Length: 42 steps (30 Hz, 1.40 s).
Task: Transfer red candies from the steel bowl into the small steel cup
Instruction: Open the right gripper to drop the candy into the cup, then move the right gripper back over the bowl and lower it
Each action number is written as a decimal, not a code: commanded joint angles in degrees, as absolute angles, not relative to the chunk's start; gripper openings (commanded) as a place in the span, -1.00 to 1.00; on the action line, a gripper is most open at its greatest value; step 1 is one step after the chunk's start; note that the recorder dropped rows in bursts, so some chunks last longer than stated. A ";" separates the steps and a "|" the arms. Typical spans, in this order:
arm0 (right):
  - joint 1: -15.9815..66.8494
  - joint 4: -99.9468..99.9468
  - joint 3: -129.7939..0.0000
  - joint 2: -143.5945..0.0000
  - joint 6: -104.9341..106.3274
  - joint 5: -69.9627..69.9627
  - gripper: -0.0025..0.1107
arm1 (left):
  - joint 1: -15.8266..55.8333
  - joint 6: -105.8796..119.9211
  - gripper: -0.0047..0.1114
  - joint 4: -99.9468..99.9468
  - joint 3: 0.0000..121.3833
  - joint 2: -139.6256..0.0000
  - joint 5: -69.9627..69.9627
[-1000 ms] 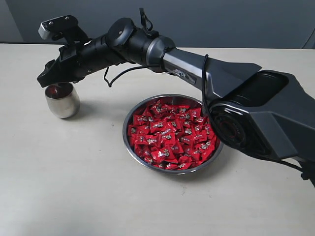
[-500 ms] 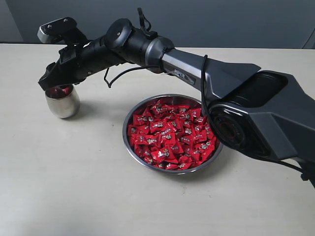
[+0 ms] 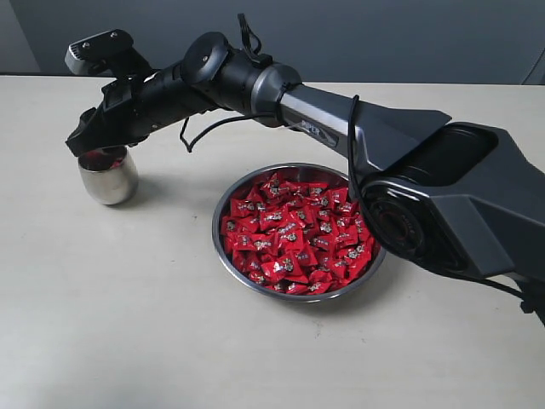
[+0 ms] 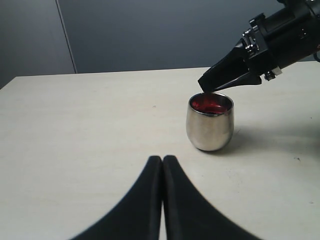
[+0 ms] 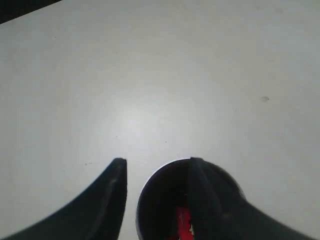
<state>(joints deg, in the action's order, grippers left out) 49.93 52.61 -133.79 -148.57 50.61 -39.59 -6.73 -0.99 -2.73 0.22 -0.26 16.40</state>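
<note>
The small steel cup (image 3: pixel 108 179) stands at the far left of the table with red showing inside it. My right gripper (image 3: pixel 79 146) has reached across and hovers just over the cup's mouth, open, with nothing between its fingers. In the right wrist view the gripper (image 5: pixel 157 162) straddles the cup (image 5: pixel 159 200), and a red candy (image 5: pixel 183 224) lies in the bottom. The steel bowl (image 3: pixel 216 228) in the middle is heaped with red candies (image 3: pixel 294 234). My left gripper (image 4: pixel 162 159) is shut and empty, high over the table with the cup (image 4: pixel 210 122) some way ahead.
The right arm's long dark body (image 3: pixel 409 162) stretches over the back of the bowl and fills the right side of the exterior view. A dark wall runs behind the table's far edge.
The right gripper has stayed still above the cup's rim. The cup, the bowl and the candies have not moved.
</note>
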 commanded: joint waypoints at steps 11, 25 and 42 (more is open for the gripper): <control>49.30 50.38 -134.11 -146.12 47.30 -40.18 -0.32 | -6.77 -1.12 -0.91 -2.60 0.00 0.00 16.31; 45.37 39.72 -133.98 -143.15 36.59 -47.23 -0.97 | -6.77 -1.12 -0.91 -2.60 0.00 0.00 16.31; 41.83 29.38 -133.98 -138.50 23.65 -45.56 -0.97 | -6.77 -1.12 -0.91 -2.60 0.00 0.00 16.31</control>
<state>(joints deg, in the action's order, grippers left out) 41.97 30.94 -133.79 -139.75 25.17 -47.34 -6.73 -0.99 -2.73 0.22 -0.26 16.40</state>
